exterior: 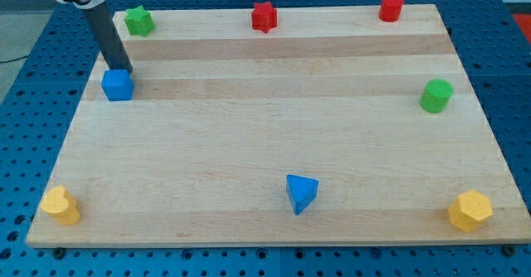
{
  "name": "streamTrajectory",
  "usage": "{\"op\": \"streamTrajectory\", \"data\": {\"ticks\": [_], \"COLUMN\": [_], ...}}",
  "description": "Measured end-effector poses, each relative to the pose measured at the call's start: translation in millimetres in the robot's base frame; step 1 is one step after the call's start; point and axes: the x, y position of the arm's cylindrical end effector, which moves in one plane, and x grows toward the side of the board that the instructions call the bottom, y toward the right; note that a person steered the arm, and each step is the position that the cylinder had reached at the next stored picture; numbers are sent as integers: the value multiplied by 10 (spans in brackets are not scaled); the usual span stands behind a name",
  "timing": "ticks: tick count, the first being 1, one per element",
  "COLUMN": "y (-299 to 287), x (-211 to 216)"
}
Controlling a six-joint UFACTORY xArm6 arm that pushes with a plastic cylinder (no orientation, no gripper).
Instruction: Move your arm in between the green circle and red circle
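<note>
The green circle [436,95] stands near the board's right edge, upright. The red circle [391,7] stands at the view's top right corner of the board. My tip [120,68] is at the far left of the board, right at the upper edge of a blue cube [118,85]; whether it touches the cube I cannot tell. The tip is far to the left of both circles.
A green star-like block [139,20] sits at the top left, a red star-like block [264,17] at the top middle. A blue triangle [300,193] lies at the bottom middle. Yellow blocks sit at the bottom left [60,205] and bottom right [470,210]. The wooden board [265,136] lies on a blue table.
</note>
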Motion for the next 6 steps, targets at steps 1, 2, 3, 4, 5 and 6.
{"op": "streamTrajectory", "data": {"ticks": [1, 2, 3, 4, 5, 6], "y": [0, 7, 676, 1684, 2884, 4239], "x": [52, 52, -84, -216, -313, -340]}}
